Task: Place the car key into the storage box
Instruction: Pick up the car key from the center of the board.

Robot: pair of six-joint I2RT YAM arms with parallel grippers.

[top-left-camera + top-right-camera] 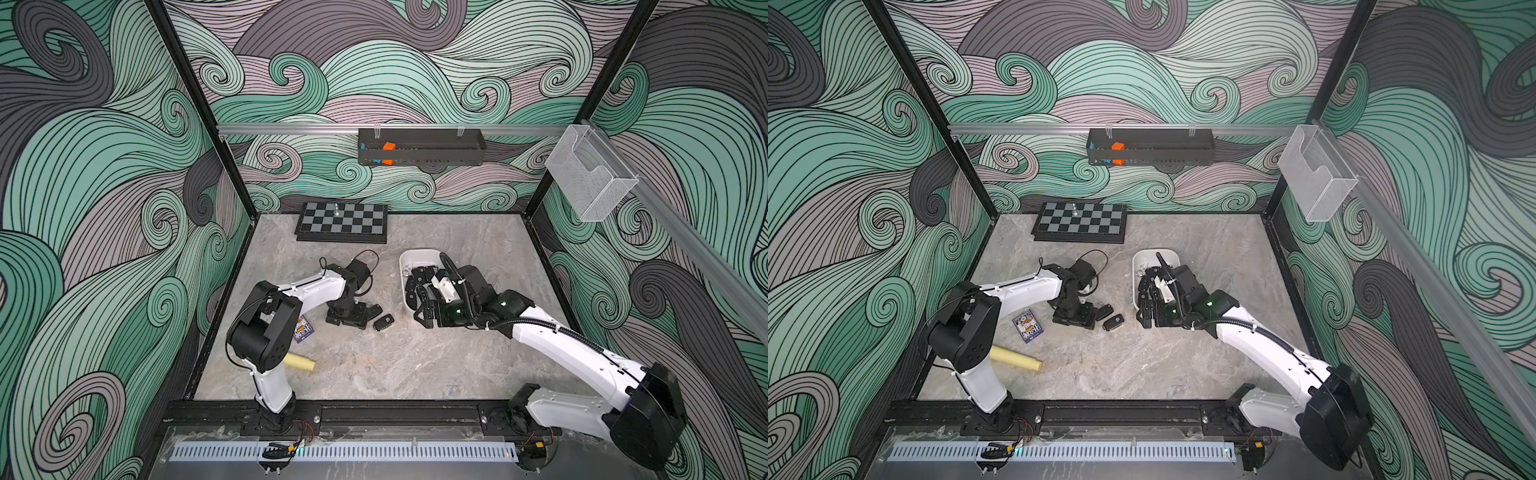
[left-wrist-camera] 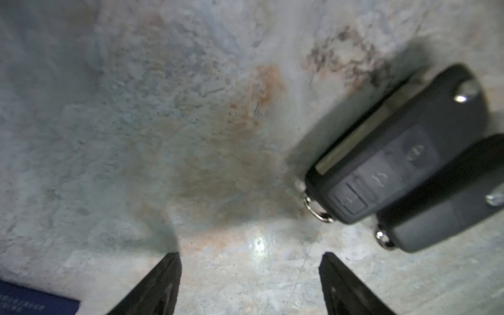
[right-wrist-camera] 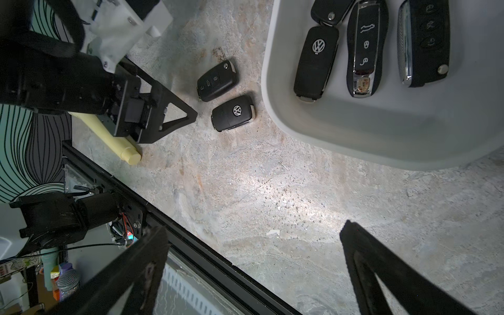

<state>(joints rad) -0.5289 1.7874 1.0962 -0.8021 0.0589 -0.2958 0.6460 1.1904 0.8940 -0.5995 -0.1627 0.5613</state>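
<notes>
Lying flat on the stone-patterned table (image 1: 374,374) are two black car keys, just beside each other: a buttoned key (image 3: 216,80) and a badged key (image 3: 233,113) (its round logo faces up). Both sit between the two arms, outside the storage box (image 3: 354,131) and near its long side.

The left gripper (image 2: 250,255) is down low next to the pair, its jaws spread apart with only bare table between them. In the left wrist view the buttoned key (image 2: 395,147) and the badged key (image 2: 447,196) lie off to one side of the jaws, not within them. Whether the fingertips touch the table cannot be told.

The right gripper (image 3: 253,227) is fully spread and grasps nothing, with bare table showing between its fingers. In a top view it (image 1: 424,313) hangs by the near end of the white storage box (image 1: 419,252), with that arm's wrist over the box. Several other key fobs (image 3: 316,62) lie inside the box.

A yellow tube (image 1: 301,363) lies near the left arm's base, and a chessboard (image 1: 343,220) rests at the back wall.
</notes>
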